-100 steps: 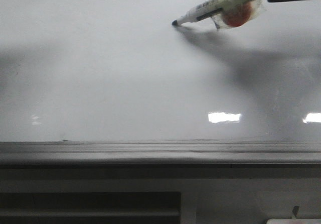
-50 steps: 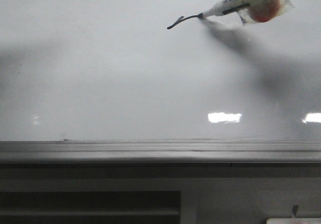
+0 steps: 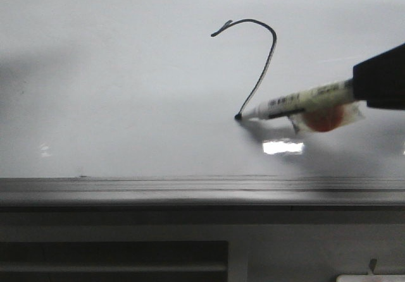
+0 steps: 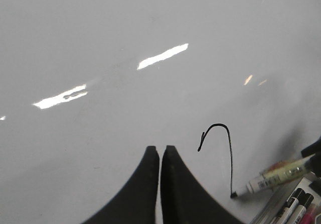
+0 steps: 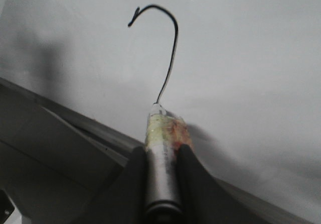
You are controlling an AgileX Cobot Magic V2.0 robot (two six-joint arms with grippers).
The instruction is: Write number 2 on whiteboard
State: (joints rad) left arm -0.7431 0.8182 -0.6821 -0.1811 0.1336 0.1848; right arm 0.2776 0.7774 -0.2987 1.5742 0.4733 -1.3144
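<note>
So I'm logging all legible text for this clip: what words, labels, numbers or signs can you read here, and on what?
Nothing can be read as text.
Marker in the right gripper: dark print along the barrel, too blurred to read.
Whiteboard: an unfinished number 2, just the curved top and slanted stroke, no base yet.
Spare markers beside the board: too small to read.

whiteboard [image 3: 126, 92]: glossy, smooth, white-grey; mirrors light patches
ledge [image 3: 190, 190]: grey, looks metal, dull satin sheen, long ridges
number 2 [image 3: 262, 61]: thin black ink line, matt on the gloss
marker [image 3: 297, 103]: smooth plastic barrel, pale printed label, clear shiny tape wrap by orange blob
right claw [image 5: 161, 156]: black, matt, looks plastic
left claw [image 4: 160, 156]: black, matt, smooth
</note>
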